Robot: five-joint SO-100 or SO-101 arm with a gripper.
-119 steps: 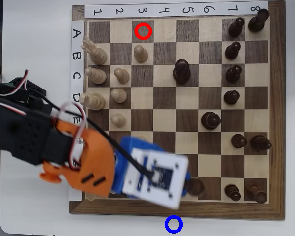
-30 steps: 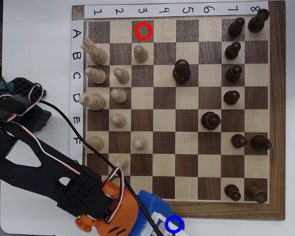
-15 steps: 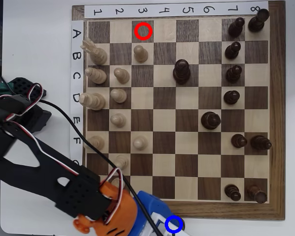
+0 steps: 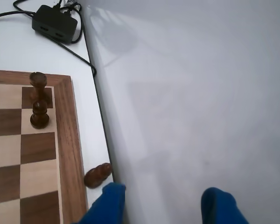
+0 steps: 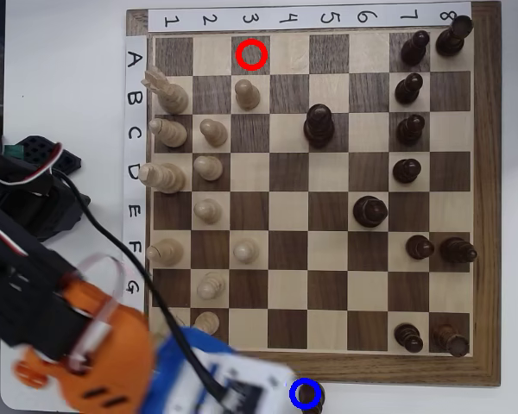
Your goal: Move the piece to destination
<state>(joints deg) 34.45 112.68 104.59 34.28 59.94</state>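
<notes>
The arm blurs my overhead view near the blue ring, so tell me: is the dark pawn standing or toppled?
Observer: Standing. In the wrist view the dark pawn stands upright, beside the board's frame.
Operator: Is the gripper holding it?
Observer: No. The gripper is open, and the pawn stands outside its blue fingers, not between them.
Operator: Could it fall off?
Observer: Possibly. It stands near the edge of the white table.

Black arm (image 5: 17, 285), orange wrist, blue jaws, red-white-black cables.
</notes>
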